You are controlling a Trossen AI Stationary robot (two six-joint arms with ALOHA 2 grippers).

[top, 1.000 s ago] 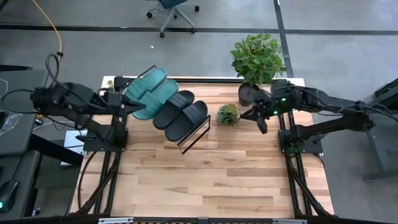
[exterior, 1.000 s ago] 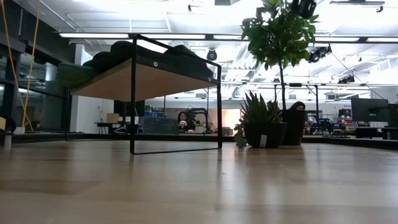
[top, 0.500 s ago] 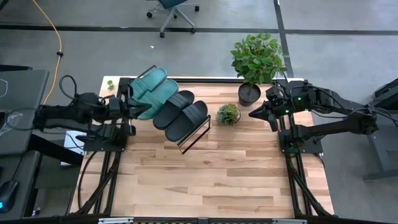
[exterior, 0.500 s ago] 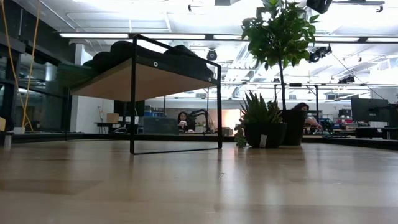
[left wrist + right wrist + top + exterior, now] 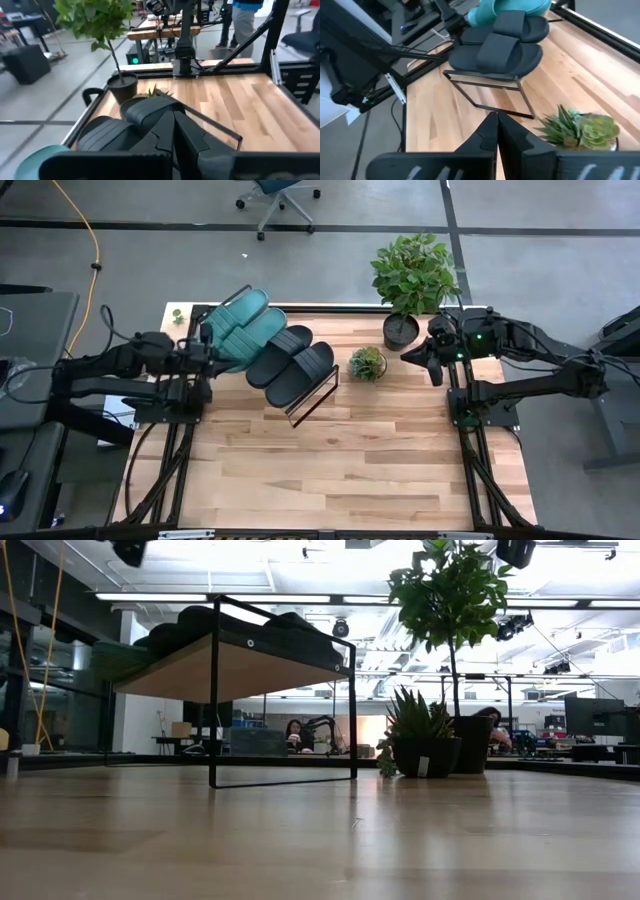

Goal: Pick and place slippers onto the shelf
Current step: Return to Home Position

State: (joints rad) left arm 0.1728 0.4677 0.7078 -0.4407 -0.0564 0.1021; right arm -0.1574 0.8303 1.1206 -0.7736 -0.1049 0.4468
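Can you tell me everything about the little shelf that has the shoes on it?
The shelf is a slanted board of light wood held up by a thin black wire frame. It stands on the wooden table, turned at an angle, near the far left corner and beside a small spiky plant. On it lie two teal slippers and two black slippers, side by side, covering nearly all of its top.

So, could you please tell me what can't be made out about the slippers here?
- Low view: the shelf hides the slippers; only dark humps and a bit of teal at the left show.
- Left wrist view: the left gripper covers part of the black slippers.
- Right wrist view: the teal slippers are cut by the edge.
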